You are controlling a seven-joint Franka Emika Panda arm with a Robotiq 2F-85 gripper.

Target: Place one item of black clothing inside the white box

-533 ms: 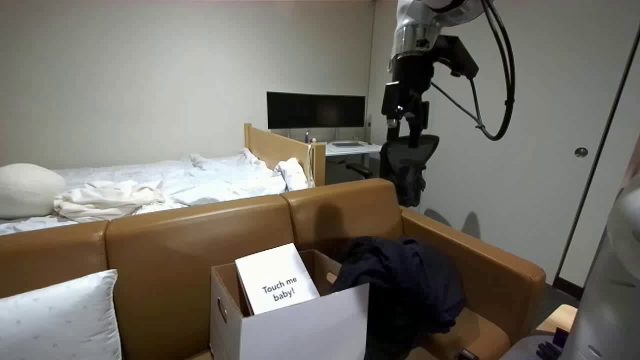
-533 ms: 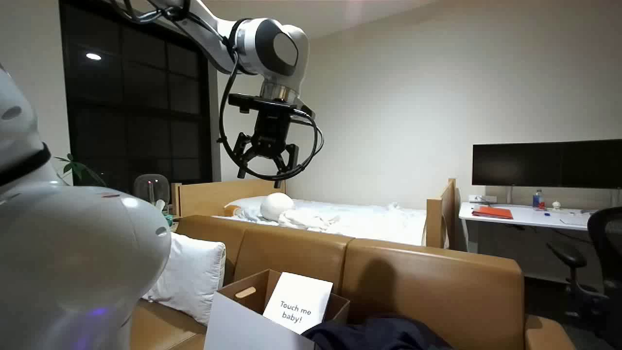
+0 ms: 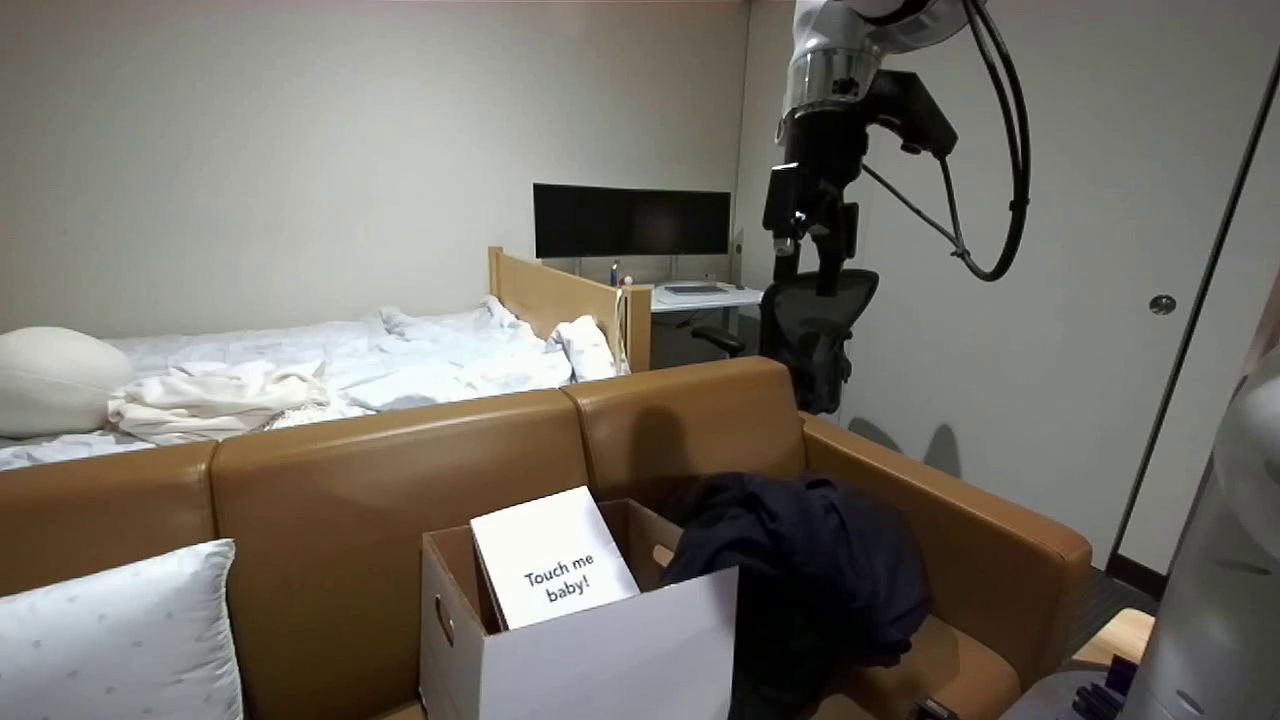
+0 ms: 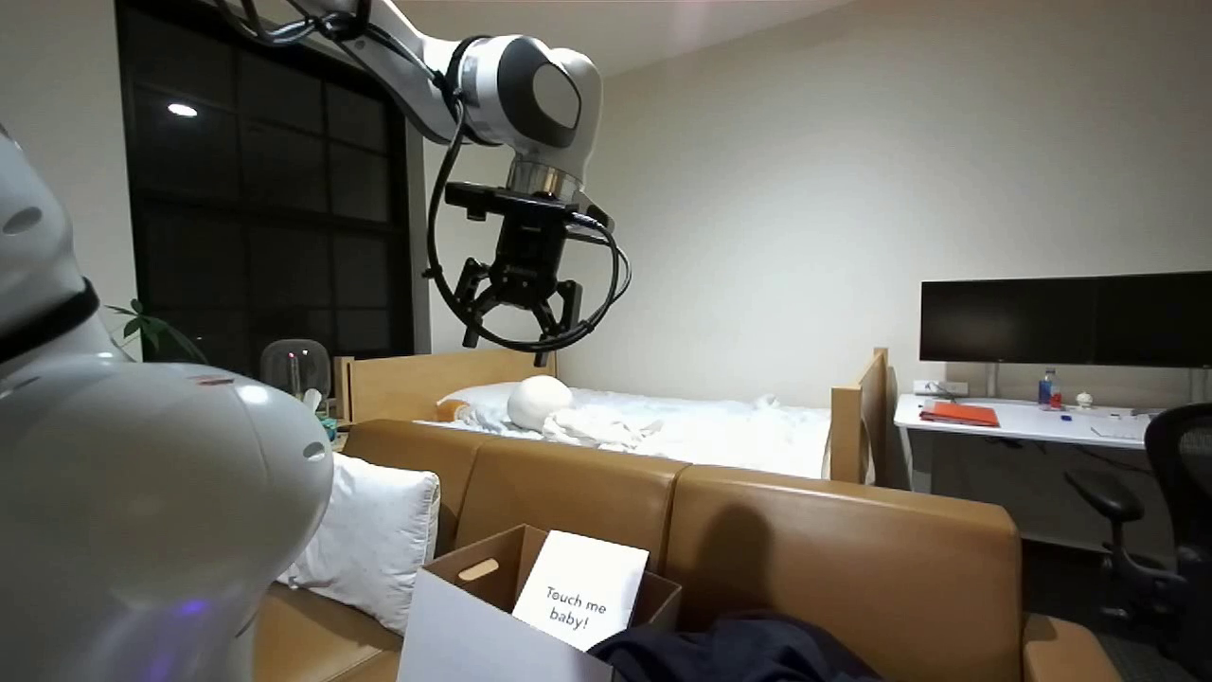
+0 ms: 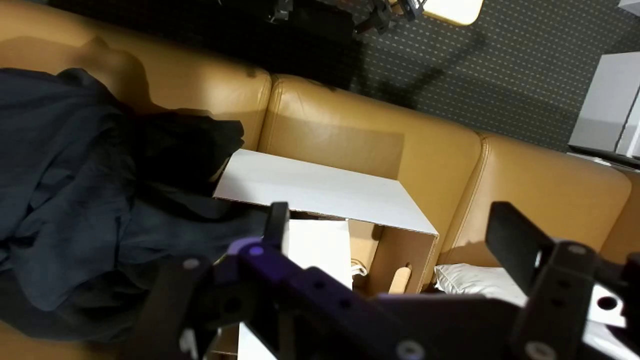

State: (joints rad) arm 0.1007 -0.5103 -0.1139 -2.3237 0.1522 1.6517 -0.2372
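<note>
My fingers (image 5: 516, 245): one pair, spread wide, empty. Dark clothes (image 3: 820, 560): heaped against white box (image 3: 610, 660). Brown sofa (image 3: 400, 470): beneath both.

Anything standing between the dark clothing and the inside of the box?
Yes. Beside the dark clothing stands the side wall of the white box, and the tilted "Touch me baby!" item sticks up through part of its opening.

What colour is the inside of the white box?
The inside is brown, clearest in an exterior view.
</note>
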